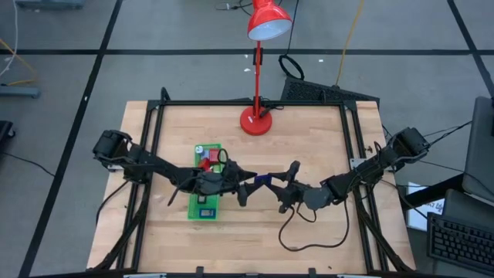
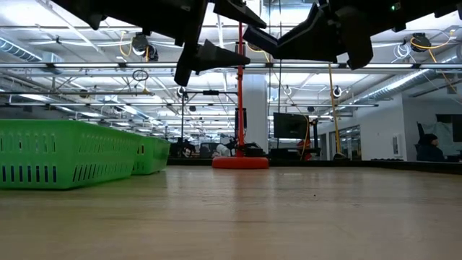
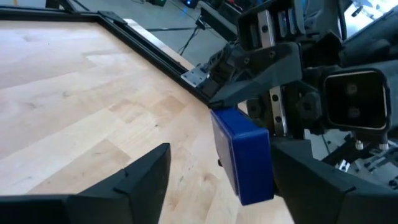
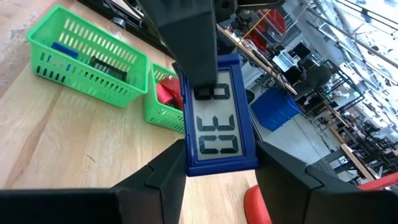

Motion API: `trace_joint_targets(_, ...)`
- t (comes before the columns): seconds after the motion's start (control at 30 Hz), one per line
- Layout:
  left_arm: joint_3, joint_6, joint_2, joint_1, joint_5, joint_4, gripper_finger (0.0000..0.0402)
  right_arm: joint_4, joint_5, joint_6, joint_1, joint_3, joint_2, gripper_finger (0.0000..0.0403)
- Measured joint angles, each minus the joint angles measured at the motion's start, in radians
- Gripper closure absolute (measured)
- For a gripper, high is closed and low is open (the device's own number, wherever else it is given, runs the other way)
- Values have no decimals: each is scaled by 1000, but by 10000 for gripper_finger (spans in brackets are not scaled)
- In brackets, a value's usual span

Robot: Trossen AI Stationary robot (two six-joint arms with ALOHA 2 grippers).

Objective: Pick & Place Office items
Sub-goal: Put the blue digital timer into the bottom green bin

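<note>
Both grippers meet mid-table: left gripper [image 1: 245, 188] released, right gripper [image 1: 287, 176] grasping the blue timer [image 4: 221, 118] between them.

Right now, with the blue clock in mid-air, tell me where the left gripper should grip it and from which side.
Likely its free end, by the broad faces, display and back. The right gripper holds the blue clock by its narrow side edges, so the open left gripper should come from the opposite end, fingers astride those faces.
</note>
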Motion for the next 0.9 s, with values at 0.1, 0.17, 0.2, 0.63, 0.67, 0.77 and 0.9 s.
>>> trace_joint_targets(0.1, 0, -8, 0, 0, 0, 0, 157, 0, 0, 0, 0, 0, 0, 241)
trace_joint_targets(0.17, 0, -7, 0, 0, 0, 1, 173, 0, 0, 0, 0, 0, 0, 242)
trace_joint_targets(0.2, 0, -6, 0, 0, 0, 2, 181, 0, 0, 0, 0, 0, 0, 242)
trace_joint_targets(0.63, 0, 31, 0, 0, 0, 11, 251, -4, 0, 0, 0, 0, 0, 243)
trace_joint_targets(0.67, 0, 39, 0, 0, 0, 11, 254, -5, 0, 1, 0, 0, 0, 243)
trace_joint_targets(0.77, 0, 46, 0, 0, 0, 11, 261, -5, 0, 0, 0, 0, 0, 241)
trace_joint_targets(0.9, 0, 46, 0, 0, 0, 11, 269, -6, 0, 4, 0, 0, 0, 243)
